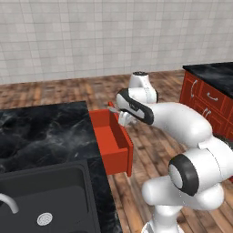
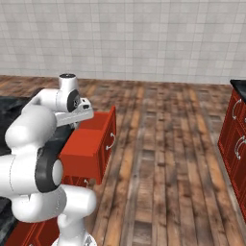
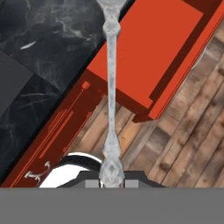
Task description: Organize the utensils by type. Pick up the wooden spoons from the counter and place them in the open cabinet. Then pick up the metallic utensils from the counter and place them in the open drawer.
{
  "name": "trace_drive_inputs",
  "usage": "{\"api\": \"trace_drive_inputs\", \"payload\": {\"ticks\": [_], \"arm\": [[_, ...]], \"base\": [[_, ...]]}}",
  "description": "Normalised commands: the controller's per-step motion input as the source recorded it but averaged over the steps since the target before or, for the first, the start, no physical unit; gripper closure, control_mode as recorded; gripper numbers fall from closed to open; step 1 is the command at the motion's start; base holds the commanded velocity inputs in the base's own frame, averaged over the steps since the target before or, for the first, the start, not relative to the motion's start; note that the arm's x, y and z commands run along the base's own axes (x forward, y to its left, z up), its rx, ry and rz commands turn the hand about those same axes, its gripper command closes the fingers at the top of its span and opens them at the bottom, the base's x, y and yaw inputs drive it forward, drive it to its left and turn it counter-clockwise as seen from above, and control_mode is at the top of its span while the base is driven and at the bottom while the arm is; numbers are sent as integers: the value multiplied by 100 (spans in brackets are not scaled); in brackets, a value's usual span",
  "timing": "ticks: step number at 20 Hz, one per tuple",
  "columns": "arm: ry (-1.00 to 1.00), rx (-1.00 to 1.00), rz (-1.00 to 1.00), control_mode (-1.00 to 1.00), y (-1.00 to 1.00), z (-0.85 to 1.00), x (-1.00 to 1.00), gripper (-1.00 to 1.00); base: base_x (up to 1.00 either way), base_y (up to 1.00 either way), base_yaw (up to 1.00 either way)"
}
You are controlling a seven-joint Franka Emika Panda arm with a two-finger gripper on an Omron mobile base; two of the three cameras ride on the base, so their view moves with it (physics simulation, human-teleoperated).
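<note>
The hand [image 1: 122, 114] hangs above the open drawer [image 1: 111, 141], which juts from the bench [image 1: 43, 132] beside it. A metal spoon [image 3: 111, 87] reaches forward from the hand over the drawer's edge. The sink [image 1: 45, 200] lies in the bench, to the left of the hand

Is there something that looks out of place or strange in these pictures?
Nothing stands out. The drawer is pulled open from the counter, as the sorting needs. The gripper holds the metal spoon by its handle end above it. No spill or damage shows.
</note>
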Motion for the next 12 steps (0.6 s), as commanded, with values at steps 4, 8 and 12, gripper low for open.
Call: {"api": "trace_drive_inputs", "payload": {"ticks": [4, 8, 12], "arm": [[1, 0, -1, -100, 9, -46, 61, 100], [0, 0, -8, -100, 19, -56, 53, 100], [0, 0, -11, -100, 14, -41, 46, 100]], "base": [[0, 0, 0], [0, 0, 0], [0, 0, 0]]}}
